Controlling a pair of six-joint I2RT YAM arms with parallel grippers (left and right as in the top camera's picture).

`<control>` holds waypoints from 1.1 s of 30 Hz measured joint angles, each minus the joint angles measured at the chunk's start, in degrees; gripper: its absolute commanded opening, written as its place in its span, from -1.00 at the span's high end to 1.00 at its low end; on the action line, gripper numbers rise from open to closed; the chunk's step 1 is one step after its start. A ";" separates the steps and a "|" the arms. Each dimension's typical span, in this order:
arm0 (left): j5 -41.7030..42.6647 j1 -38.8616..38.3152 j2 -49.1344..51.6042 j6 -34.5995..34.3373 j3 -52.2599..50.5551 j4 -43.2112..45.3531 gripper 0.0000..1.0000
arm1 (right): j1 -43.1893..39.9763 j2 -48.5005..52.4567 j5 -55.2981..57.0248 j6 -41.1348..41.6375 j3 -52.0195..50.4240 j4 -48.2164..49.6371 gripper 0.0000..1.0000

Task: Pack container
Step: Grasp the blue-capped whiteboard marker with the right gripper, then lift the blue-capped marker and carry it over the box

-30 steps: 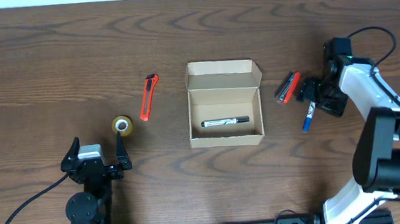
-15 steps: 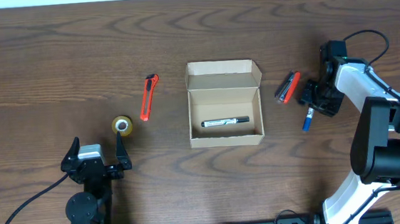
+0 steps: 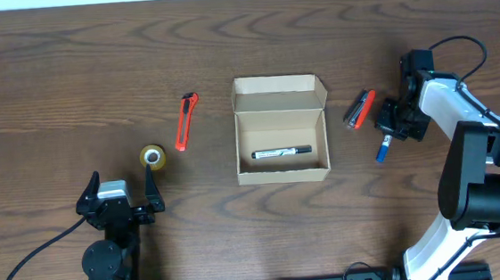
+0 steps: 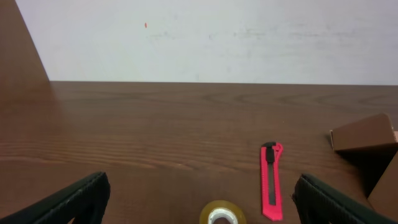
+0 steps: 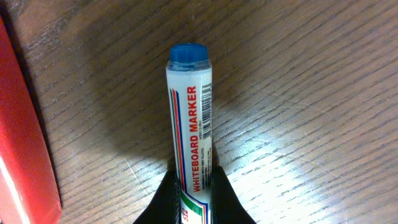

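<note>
Your right hand (image 5: 194, 198) is pinching one round, blue-capped marker (image 5: 190, 112); your left hand (image 3: 118, 195) is gaping wide. One tan cardboard container (image 3: 279, 113) is sitting central on the desk (image 3: 66, 74), holding one black marker (image 3: 281, 153).

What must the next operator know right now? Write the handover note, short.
Left gripper: open, parked by the yellow tape roll.
Right gripper: shut on the blue-capped whiteboard marker, right of the tan cardboard box.
Box: flap open, black marker pen inside.
Done: one pen packed.
Left: blue marker into the box; probably the red utility knife too; close flap.
</note>
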 measured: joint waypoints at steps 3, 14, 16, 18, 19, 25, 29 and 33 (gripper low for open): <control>-0.02 0.00 0.00 0.00 0.00 0.02 -0.91 | 0.00 0.00 -0.02 -0.81 0.00 0.33 0.97; 0.00 0.00 0.00 0.00 0.00 0.02 -0.90 | 0.00 -13.55 -5.88 -14.84 1.64 6.03 0.97; 0.02 0.00 0.00 0.00 0.00 0.00 -0.90 | 0.31 -18.97 -11.32 -20.13 4.09 9.77 0.98; 0.04 0.00 0.00 0.00 0.00 0.02 -0.91 | 1.27 -23.50 -16.17 -25.53 6.97 10.82 0.97; 0.04 0.00 0.00 0.00 0.00 0.02 -0.90 | 2.10 -25.24 -18.25 -28.30 8.28 10.14 0.97; 0.13 0.00 0.00 0.00 0.02 0.02 -0.90 | 14.12 -28.52 -27.52 -48.81 15.02 -3.15 0.98; 0.15 0.00 0.00 0.00 0.02 0.00 -0.90 | 24.59 -26.18 -24.72 -61.29 15.17 -7.85 0.98; 0.13 0.00 0.00 0.00 0.02 0.00 -0.90 | 31.23 -24.22 -18.84 -69.02 15.21 -8.92 0.98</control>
